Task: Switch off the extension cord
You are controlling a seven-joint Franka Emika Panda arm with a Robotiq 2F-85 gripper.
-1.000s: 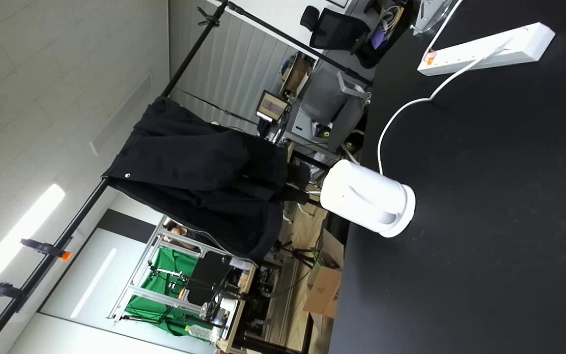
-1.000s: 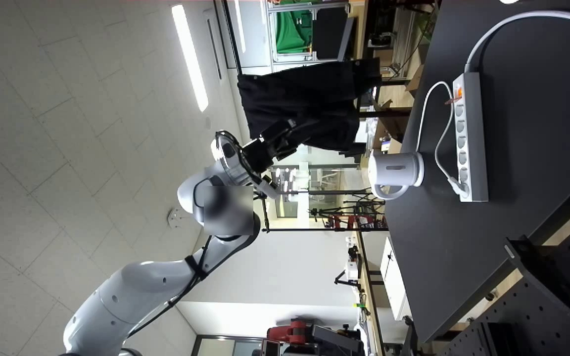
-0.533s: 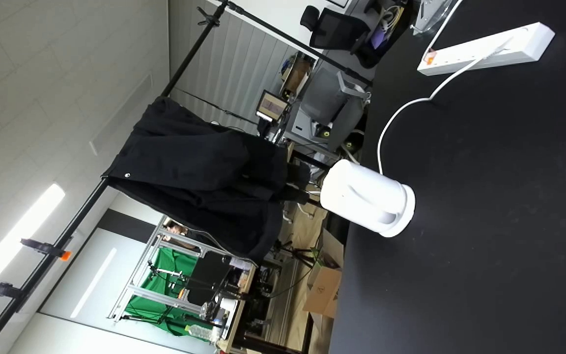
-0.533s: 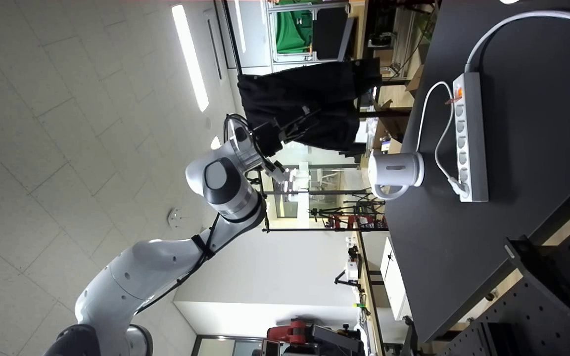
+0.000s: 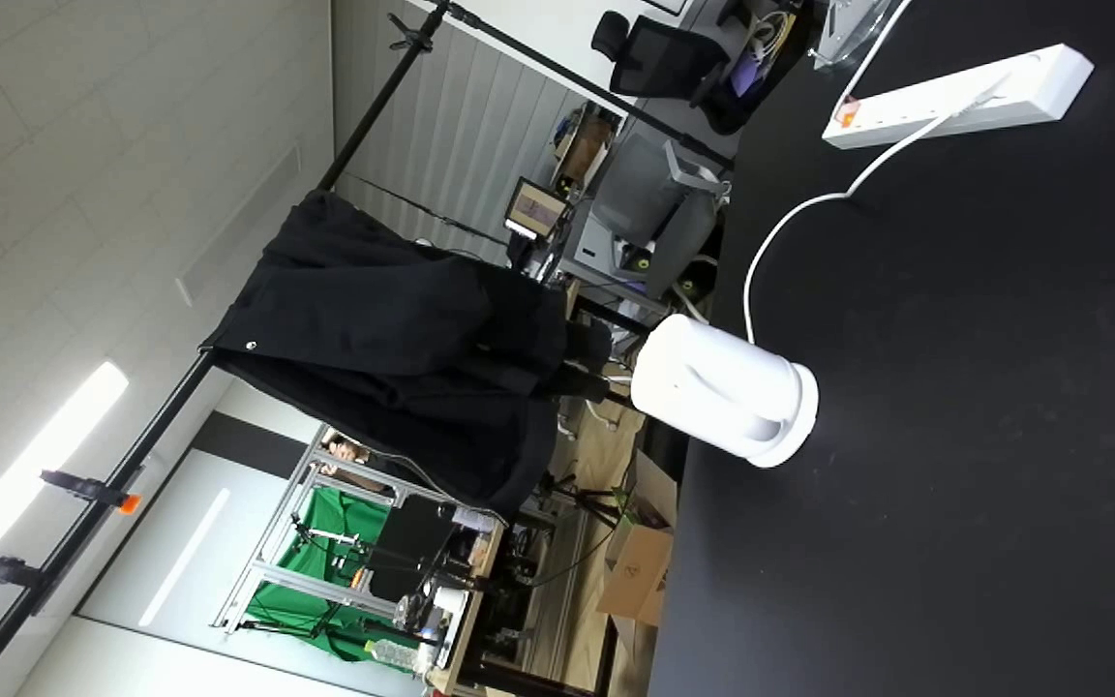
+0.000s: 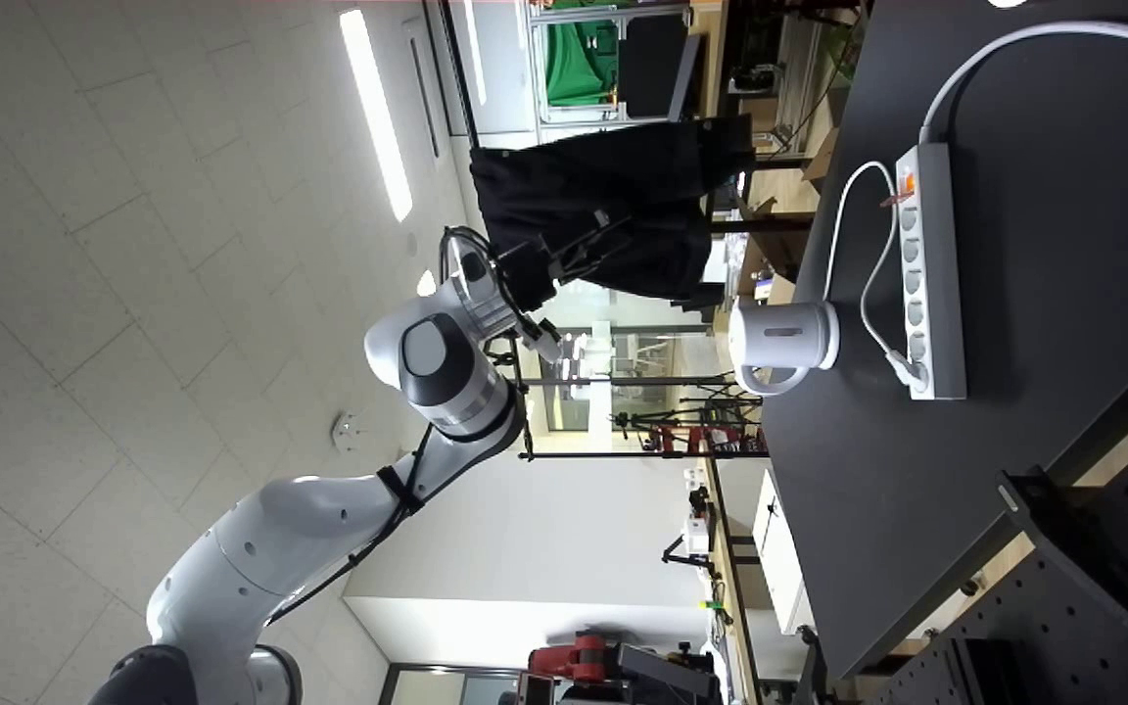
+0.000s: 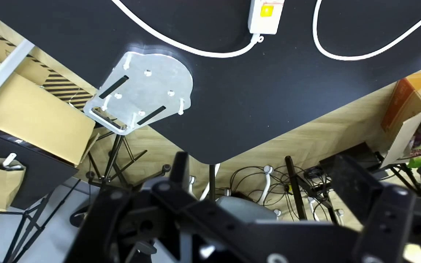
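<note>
The extension cord is a long white power strip on the dark table, shown in both exterior views [image 5: 920, 103] [image 6: 944, 274]. An orange switch [image 6: 908, 184] sits at one end, next to where the thicker white cable enters. A white plug with a thin cable sits at the other end. In the wrist view only the switch end of the extension cord [image 7: 263, 25] shows at the top edge, with the switch [image 7: 267, 11] bright yellow. My gripper [image 7: 267, 173] is open and empty, its black fingers wide apart. In an exterior view my gripper [image 6: 595, 245] hangs high, well away from the strip.
A white kettle [image 5: 712, 387] stands on the table beside the strip, also in an exterior view [image 6: 784, 335]. A silver plate [image 7: 152, 86] lies at the table corner. Black cloth [image 6: 613, 176] hangs behind my gripper. The table's edge [image 7: 208, 160] shows below the plate.
Over the first half second the arm shifted to the right in an exterior view and the wrist turned a little. Since then it has barely moved. The strip and kettle stayed put.
</note>
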